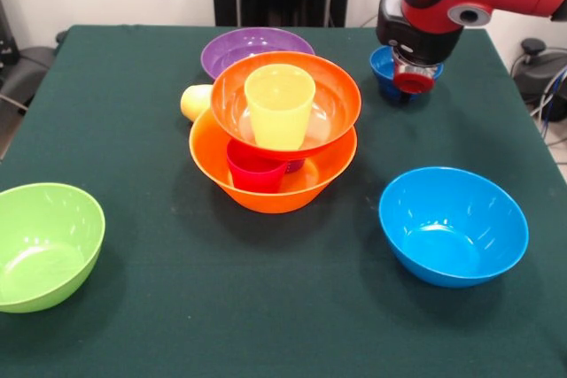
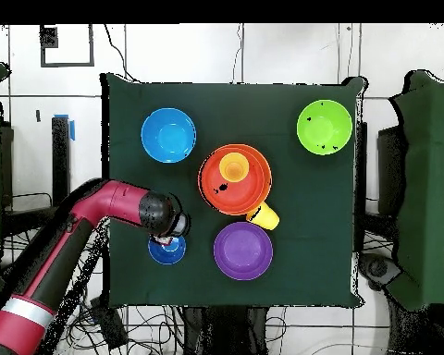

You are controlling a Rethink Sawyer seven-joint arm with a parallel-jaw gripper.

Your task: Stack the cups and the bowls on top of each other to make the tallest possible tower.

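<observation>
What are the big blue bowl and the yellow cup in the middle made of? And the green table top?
The light blue bowl looks like glossy plastic: bright highlights gleam inside it. The yellow cup seems plastic too, smooth but duller, with a slightly see-through look. The green table cover appears to be matte cloth, since it shows no shine and hangs over the table's edge.

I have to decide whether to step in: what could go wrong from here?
1. The red-orange bowl sits propped on the red cup inside the orange base bowl, not nested; any added weight or nudge may tip it.
2. The yellow cup standing in it would fall with it.
3. The gripper hangs over the small dark blue bowl near the table's edge; a slipped grasp could push it off.
</observation>
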